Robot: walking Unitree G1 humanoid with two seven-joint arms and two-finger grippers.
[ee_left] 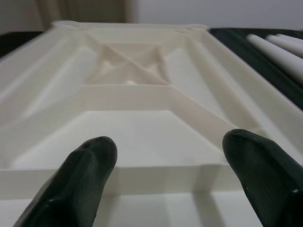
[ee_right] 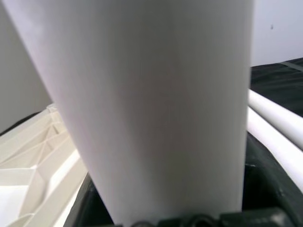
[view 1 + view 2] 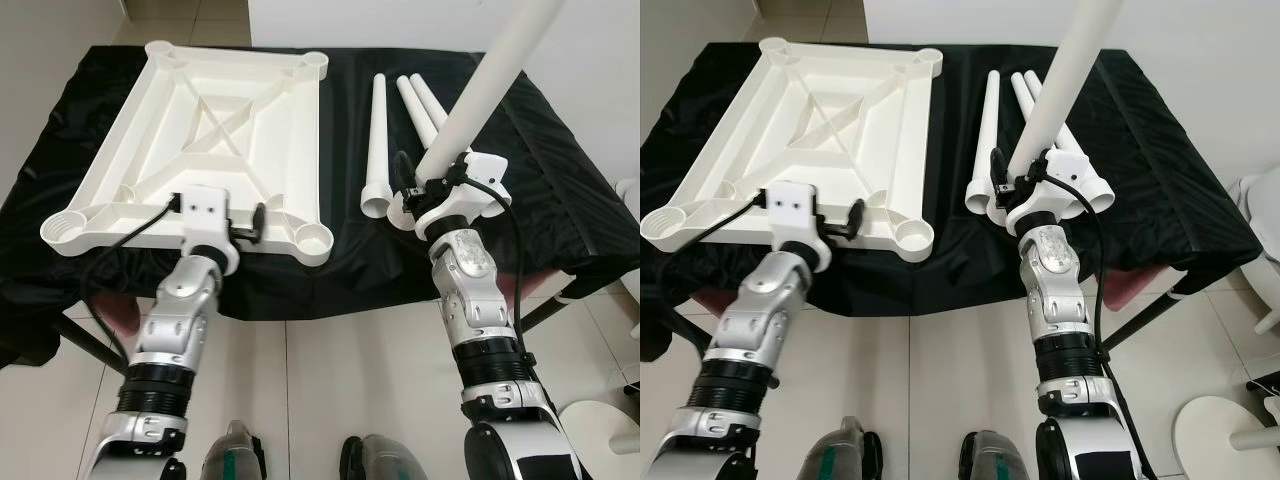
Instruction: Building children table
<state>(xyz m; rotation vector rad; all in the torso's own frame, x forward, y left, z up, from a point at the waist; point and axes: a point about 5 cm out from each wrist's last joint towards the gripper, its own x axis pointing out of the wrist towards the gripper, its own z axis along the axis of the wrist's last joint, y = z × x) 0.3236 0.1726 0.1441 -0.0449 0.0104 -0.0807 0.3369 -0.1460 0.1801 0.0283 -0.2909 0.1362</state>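
While my head cam looks down, the white tabletop [image 3: 215, 140] lies upside down on the black-draped counter [image 3: 560, 190], my left claw [image 3: 250, 222] at its near edge. My right claw [image 3: 425, 190] is clenched round a white leg [image 3: 490, 80], tilted up off the counter; spare legs [image 3: 378, 140] lie beside it.

Left wrist: fingers [image 1: 78, 182] spread apart over the tabletop's ribs.

Right wrist: the leg up close.

The tabletop [image 3: 215, 130] is plain white, as are the loose legs [image 3: 385, 140] and the raised leg [image 3: 490, 85]. The cloth [image 3: 560, 190] beneath is black. Floor tiles [image 3: 330, 370] are pale cream.
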